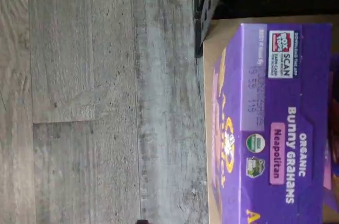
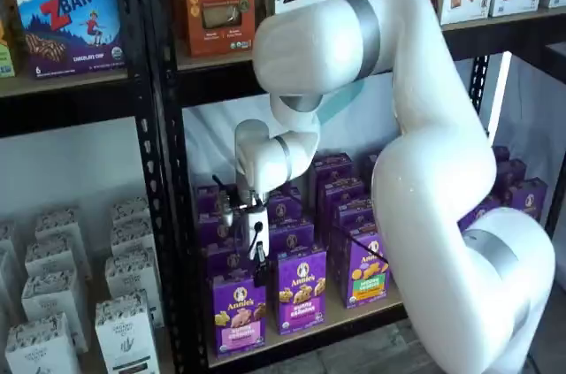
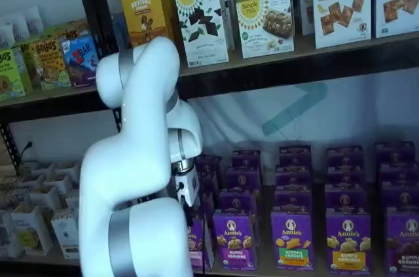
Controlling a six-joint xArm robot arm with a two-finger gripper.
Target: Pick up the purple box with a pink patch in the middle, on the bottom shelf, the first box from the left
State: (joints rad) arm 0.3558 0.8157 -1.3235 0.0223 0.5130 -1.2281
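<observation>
The bottom shelf (image 2: 309, 328), a tan board with a black front rail, sat in a black rack of perforated uprights. Rows of purple boxes stood upright directly on it, running back from the front edge. In a shelf view, the purple box (image 2: 237, 312) with the pink patch stood at the left end of the front row, just beside a second purple box (image 2: 302, 288) and a third with an orange picture (image 2: 364, 268). The wrist view showed the purple box's top, marked "Neapolitan", on the tan board, with grey wood-grain floor (image 1: 95, 102) beyond the shelf's edge.
</observation>
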